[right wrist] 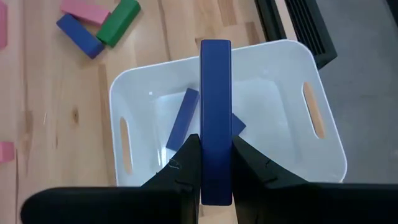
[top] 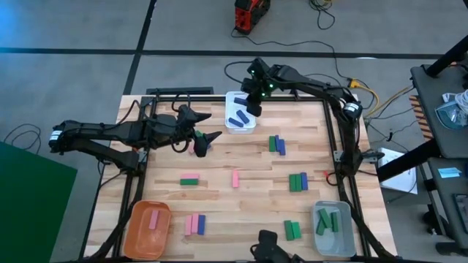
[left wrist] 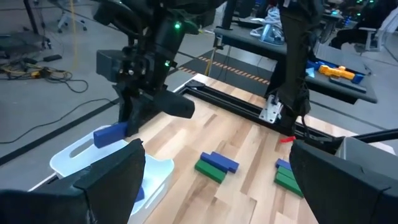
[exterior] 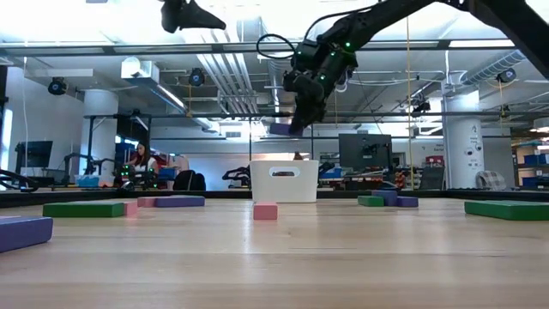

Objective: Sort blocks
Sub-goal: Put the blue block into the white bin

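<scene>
high view: we log the right gripper [top: 251,102] over the white bin [top: 240,126] at the table's far edge, blue blocks inside; left gripper [top: 207,126] just beside that bin, fingers spread, nothing held. orange bin [top: 136,232] holds a pink block [top: 154,218]; grey bin [top: 319,234] holds green blocks.

low view: we note the right gripper above the white bin [exterior: 284,181].

right wrist view: we record fingers [right wrist: 177,173] clamped on a blue block [right wrist: 216,118], upright above the white bin [right wrist: 325,149].
</scene>
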